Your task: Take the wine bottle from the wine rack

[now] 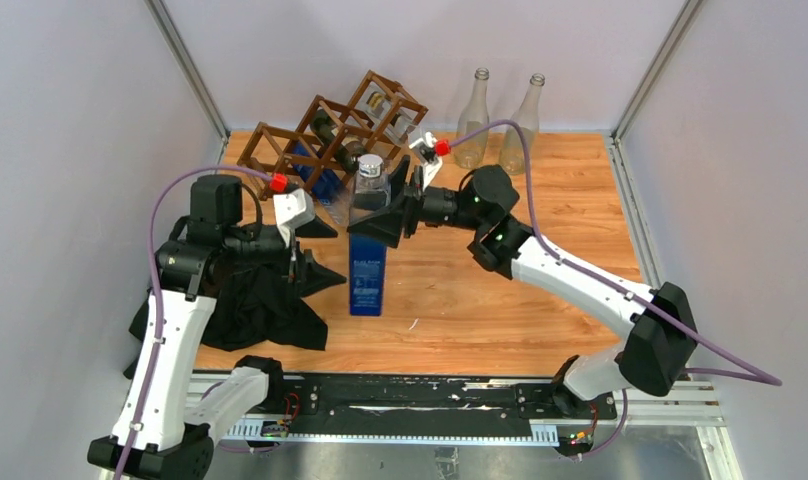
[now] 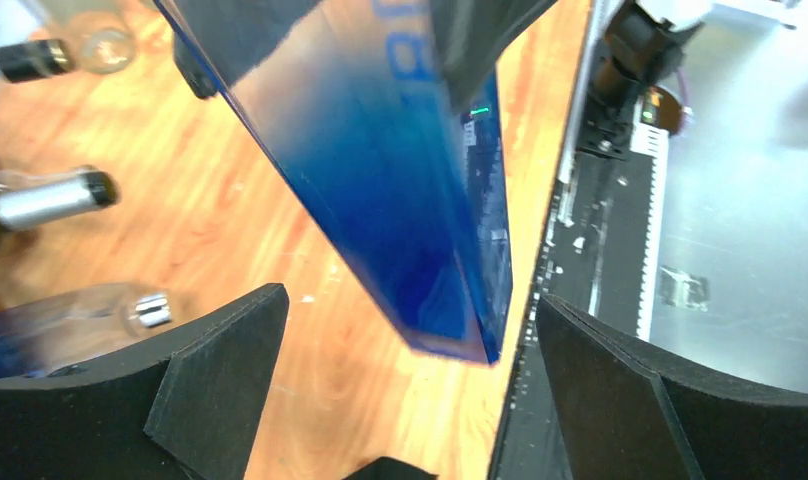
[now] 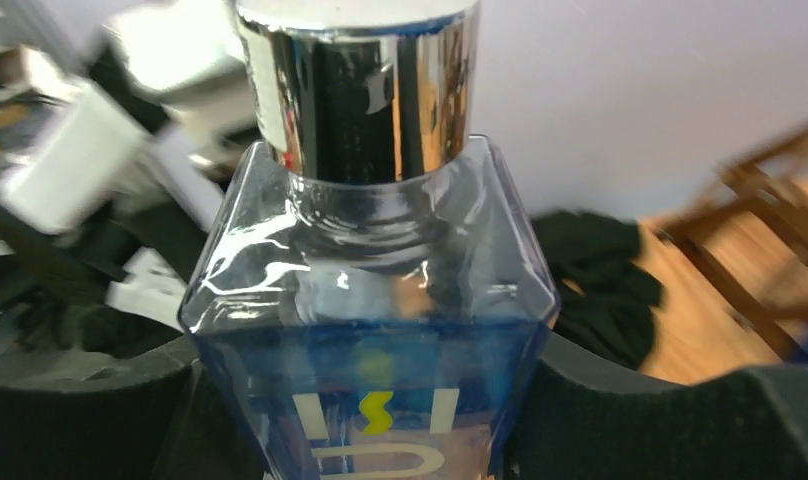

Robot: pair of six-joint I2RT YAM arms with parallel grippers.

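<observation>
The wine bottle (image 1: 367, 255), square, blue and clear with a silver cap, stands upright in front of the wine rack (image 1: 325, 125), apart from it. My right gripper (image 1: 388, 222) is shut on its shoulder. In the right wrist view the black pads (image 3: 620, 410) press both sides of the wine bottle (image 3: 370, 290) below the cap. My left gripper (image 1: 325, 252) is open just left of it. In the left wrist view the wine bottle's (image 2: 400, 190) base hangs between the spread fingers (image 2: 220, 370) without touching them. Whether the base rests on the table I cannot tell.
Other bottles (image 1: 332, 135) lie in the dark wooden rack. Two clear glass bottles (image 1: 472, 115) stand at the back right. A black cloth (image 1: 260, 300) lies under my left arm. The arms' base rail (image 1: 410, 400) runs along the near table edge.
</observation>
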